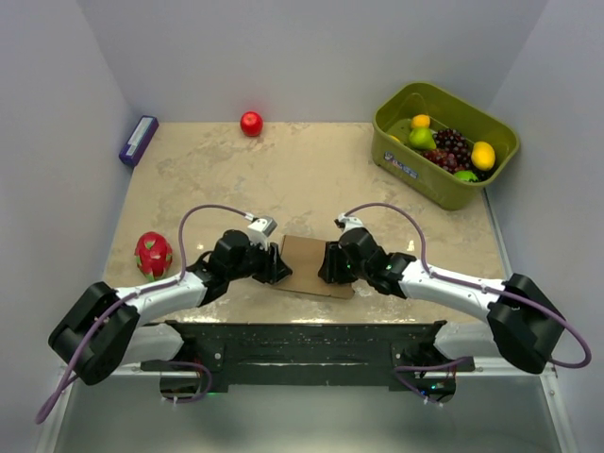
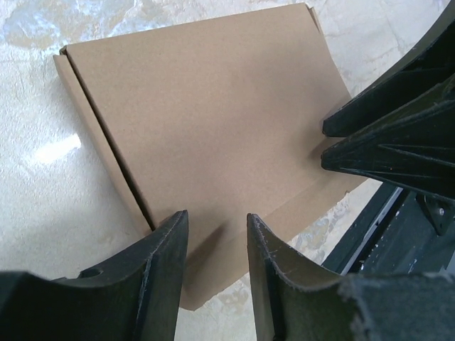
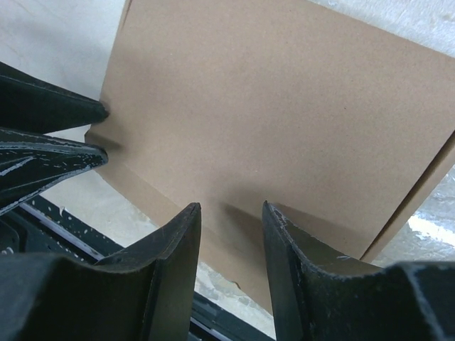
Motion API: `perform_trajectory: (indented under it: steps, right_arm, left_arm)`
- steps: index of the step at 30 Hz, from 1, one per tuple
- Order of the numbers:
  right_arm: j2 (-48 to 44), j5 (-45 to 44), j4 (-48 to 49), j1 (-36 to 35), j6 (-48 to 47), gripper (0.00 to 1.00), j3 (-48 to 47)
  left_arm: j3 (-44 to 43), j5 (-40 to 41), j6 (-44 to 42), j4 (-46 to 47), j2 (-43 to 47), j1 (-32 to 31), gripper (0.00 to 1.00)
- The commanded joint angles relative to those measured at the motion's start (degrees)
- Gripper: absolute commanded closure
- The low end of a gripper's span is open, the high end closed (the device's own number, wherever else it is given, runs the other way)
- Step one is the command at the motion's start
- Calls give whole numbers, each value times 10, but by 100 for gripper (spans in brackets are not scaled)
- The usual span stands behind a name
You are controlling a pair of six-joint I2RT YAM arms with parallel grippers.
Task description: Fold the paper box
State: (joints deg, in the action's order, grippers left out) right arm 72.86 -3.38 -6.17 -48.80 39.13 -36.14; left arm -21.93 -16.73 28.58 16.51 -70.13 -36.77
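Note:
The paper box (image 1: 307, 267) is a flat brown cardboard rectangle lying on the marble table near its front edge, between my two grippers. My left gripper (image 1: 281, 265) stands at its left edge, open, fingertips just over the cardboard with nothing between them. In the left wrist view the box (image 2: 213, 121) fills the middle and the left gripper (image 2: 217, 214) hovers over its near edge. My right gripper (image 1: 328, 264) is at the box's right edge, also open and holding nothing. Seen from the right wrist, the right gripper (image 3: 231, 204) sits over the box (image 3: 284, 114).
An olive-green bin (image 1: 404, 162) of fruit stands at the back right. A red apple (image 1: 251, 123) is at the back, a purple object (image 1: 139, 140) at the back left, a dragon fruit (image 1: 153, 253) at the left. A black base frame (image 1: 302, 342) runs along the near edge.

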Motion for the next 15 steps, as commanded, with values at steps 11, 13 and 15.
perform_trajectory:
  steps: [11,13,15]
  right_arm:
    - [-68,-44,-111,6,-22,48,-52]
    - [-81,-77,-134,12,-28,49,-57]
    - [-85,-99,-170,13,-36,50,-60]
  left_arm:
    - [-69,77,-33,-67,29,2,54]
    - [-71,97,-43,-89,26,2,54]
    - [-72,124,-52,-104,17,3,54]
